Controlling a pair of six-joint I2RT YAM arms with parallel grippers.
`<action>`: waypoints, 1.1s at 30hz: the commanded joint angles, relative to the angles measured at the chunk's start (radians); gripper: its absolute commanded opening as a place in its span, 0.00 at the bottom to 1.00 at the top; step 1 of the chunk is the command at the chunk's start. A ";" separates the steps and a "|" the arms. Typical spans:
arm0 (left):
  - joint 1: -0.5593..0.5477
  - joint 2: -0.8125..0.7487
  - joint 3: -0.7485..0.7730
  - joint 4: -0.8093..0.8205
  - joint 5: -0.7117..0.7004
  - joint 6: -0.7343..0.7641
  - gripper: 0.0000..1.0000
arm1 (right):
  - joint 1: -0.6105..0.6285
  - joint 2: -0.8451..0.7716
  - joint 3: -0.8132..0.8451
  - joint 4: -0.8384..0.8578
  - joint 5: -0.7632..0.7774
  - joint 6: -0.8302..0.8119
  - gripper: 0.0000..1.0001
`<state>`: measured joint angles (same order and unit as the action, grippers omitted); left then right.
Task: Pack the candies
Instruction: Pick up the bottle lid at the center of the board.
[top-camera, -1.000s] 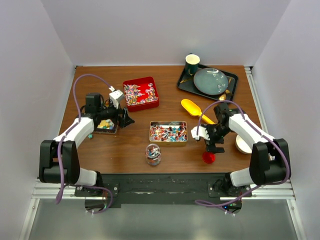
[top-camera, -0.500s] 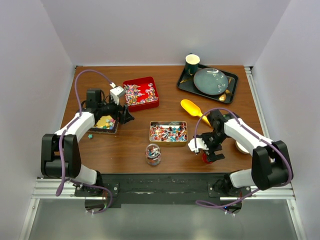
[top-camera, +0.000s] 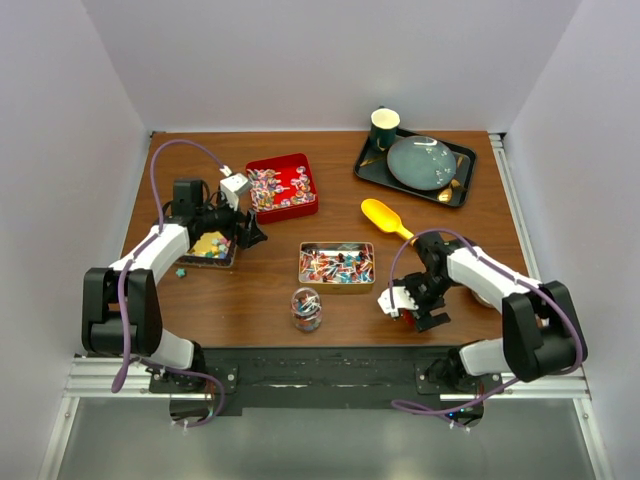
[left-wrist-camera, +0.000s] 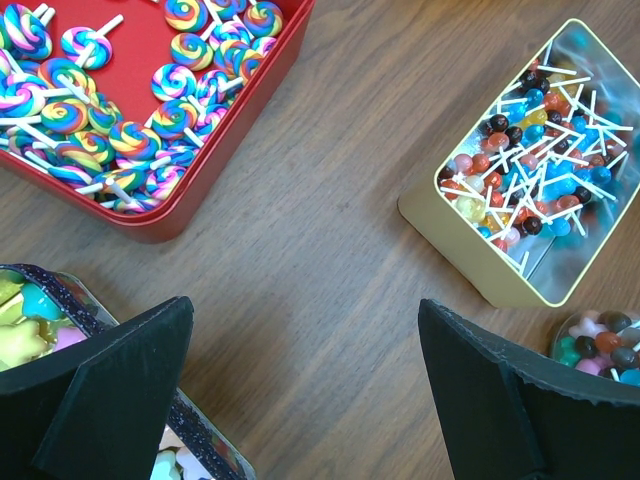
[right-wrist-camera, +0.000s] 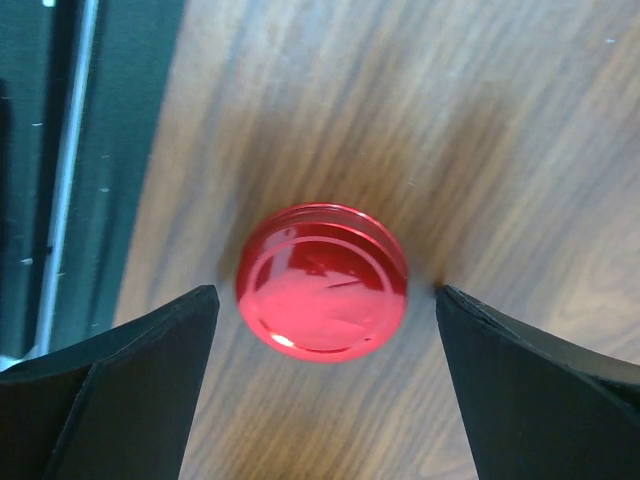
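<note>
Star-like candies fill a small dark tray (top-camera: 210, 246), seen at the left edge of the left wrist view (left-wrist-camera: 25, 325). A red tin (top-camera: 281, 187) holds swirl lollipops (left-wrist-camera: 130, 100). A gold tin (top-camera: 337, 266) holds small lollipops (left-wrist-camera: 540, 170). A clear jar (top-camera: 306, 309) holds mixed candies (left-wrist-camera: 600, 345). My left gripper (top-camera: 252, 232) is open and empty over bare wood beside the dark tray (left-wrist-camera: 305, 305). My right gripper (top-camera: 410, 308) is open, with its fingers on either side of the red round lid (right-wrist-camera: 322, 280), apart from it.
A dark tray (top-camera: 462, 180) at the back right carries a plate and a green cup (top-camera: 384, 125). A yellow scoop (top-camera: 385, 215) lies beyond the gold tin. A white bowl (top-camera: 487, 292) is partly hidden by the right arm. One loose candy (top-camera: 181, 271) lies near the dark tray.
My right gripper has moved toward the near edge and down over the red lid. My left gripper shifted slightly toward the back, then held still.
</note>
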<state>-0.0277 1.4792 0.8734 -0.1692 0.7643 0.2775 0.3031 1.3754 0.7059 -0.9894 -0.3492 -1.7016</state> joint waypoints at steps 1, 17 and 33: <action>-0.005 -0.026 0.010 0.019 0.006 0.028 1.00 | 0.008 -0.022 -0.022 0.077 0.006 -0.015 0.91; -0.005 0.003 0.075 -0.369 0.130 0.453 0.98 | 0.019 0.036 0.055 0.025 -0.007 0.062 0.60; -0.254 -0.039 -0.047 -0.632 0.265 1.014 0.97 | -0.018 0.050 0.478 -0.143 -0.008 0.578 0.56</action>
<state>-0.1951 1.4837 0.8669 -0.8055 0.9535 1.1790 0.2962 1.4086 1.0615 -1.0618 -0.3531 -1.3060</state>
